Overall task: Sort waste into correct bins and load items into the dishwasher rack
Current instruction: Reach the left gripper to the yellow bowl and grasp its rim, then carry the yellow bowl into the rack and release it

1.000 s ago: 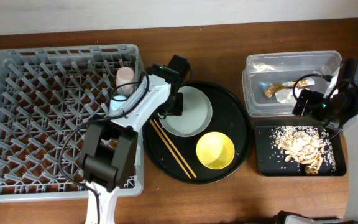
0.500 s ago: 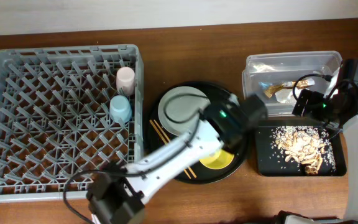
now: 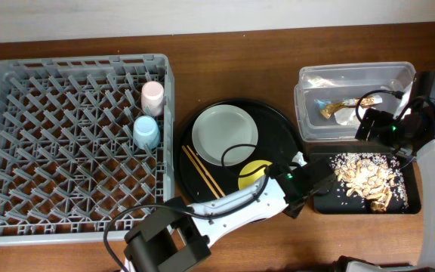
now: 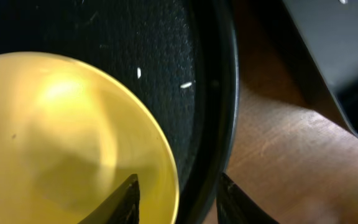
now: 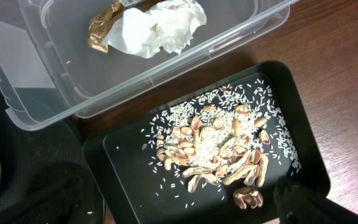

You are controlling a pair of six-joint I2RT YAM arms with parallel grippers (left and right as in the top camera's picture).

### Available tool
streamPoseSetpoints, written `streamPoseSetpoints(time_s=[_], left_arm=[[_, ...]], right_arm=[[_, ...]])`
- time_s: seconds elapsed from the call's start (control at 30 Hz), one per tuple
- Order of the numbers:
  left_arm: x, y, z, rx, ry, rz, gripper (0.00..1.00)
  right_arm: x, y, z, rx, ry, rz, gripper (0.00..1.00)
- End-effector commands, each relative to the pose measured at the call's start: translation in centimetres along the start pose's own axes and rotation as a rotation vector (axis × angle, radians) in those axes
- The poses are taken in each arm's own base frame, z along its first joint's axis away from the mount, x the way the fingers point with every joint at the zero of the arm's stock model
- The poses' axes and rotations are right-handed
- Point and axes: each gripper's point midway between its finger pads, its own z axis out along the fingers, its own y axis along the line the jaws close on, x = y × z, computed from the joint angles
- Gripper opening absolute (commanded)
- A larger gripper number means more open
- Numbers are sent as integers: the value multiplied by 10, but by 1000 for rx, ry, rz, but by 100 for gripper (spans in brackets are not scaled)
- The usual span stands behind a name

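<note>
Left claw (image 4: 176, 200), jaws part open, nothing gripped yet, straddles the rim of the yellow bowl (image 4: 61, 137): one finger inside, one outside by the round black tray (image 4: 185, 43). It swung here from the plate (image 3: 224, 134) a sec ago, jaws narrowing, so pickup for the rack (image 3: 74, 63) looks next. Overhead, arm hides half the bowl; wrist view crops finger bases.

Soft, even light falls from above in the overhead view, leaving the table (image 3: 225, 75) and rack (image 3: 66, 143) bright with only thin shadows. The left wrist view is very close and blurry, with a pale glare patch at the upper left of the bowl (image 4: 61, 143). The right wrist view is sharp on the scraps (image 5: 222, 149), with a faint sheen along the tub (image 5: 185, 59).
</note>
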Motion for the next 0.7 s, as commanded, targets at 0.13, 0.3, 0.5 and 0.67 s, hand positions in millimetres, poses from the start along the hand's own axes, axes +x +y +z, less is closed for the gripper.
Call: streamPoseSetpoints(time_s=[0.13, 0.3, 0.5, 0.67], left_arm=[[5, 11, 9, -57, -2, -1, 22], [1, 21, 5, -113, -24, 1, 0], [-48, 43, -102, -83, -144, 18, 0], [-39, 145, -278, -26, -347, -158, 0]], right_arm=[[-4, -3, -3, 15, -13, 3, 99], [-4, -3, -3, 15, -13, 3, 99], [-4, -3, -3, 15, -13, 3, 99], [-4, -3, -3, 15, -13, 3, 99]])
